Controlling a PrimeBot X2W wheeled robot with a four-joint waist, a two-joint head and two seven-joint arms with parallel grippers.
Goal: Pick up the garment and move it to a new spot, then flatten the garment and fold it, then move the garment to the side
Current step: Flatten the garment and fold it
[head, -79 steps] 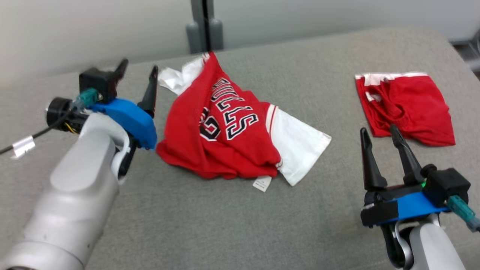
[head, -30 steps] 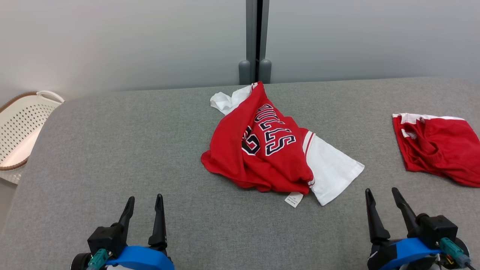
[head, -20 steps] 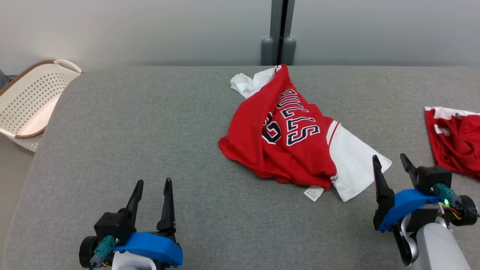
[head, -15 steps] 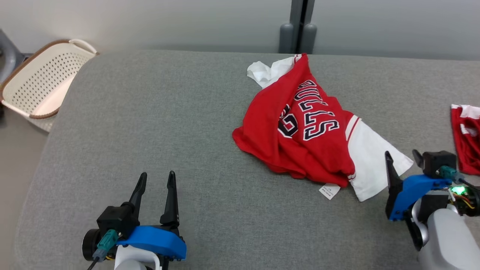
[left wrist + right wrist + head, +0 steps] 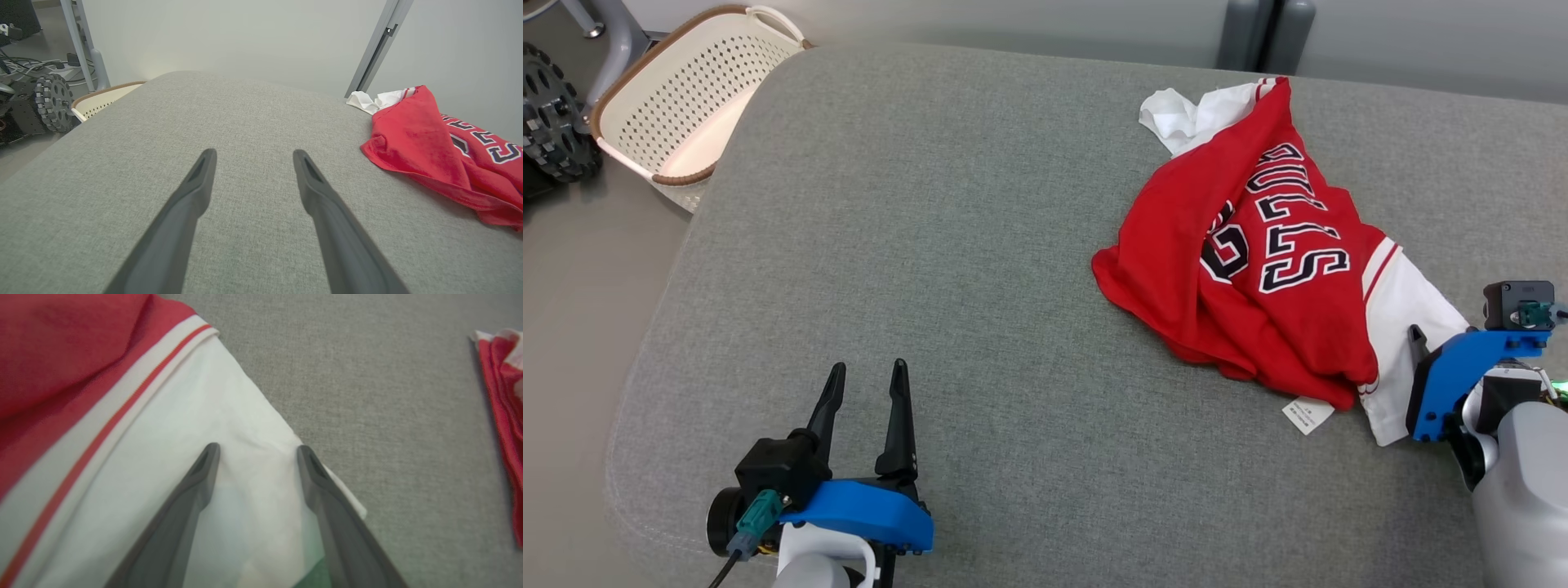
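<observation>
On grey surface point(image 5: 972, 245) by pale wall point(image 5: 245, 36), jersey point(image 5: 1258, 269) lies lengthwise from wall toward spread right tool point(image 5: 258, 448); left tool point(image 5: 867, 366) spread too.

Head cam: high, tilted forward-down over grey counter point(image 5: 931, 245), basket point(image 5: 711, 65) far left. Left wrist cam: low, near counter level, looking past left gripper point(image 5: 251, 154) toward wall point(image 5: 245, 32). Both catch garment point(image 5: 1258, 269) and basket. Right wrist cam: close-up, right gripper point(image 5: 255, 448) pointing down onto garment's white part.
</observation>
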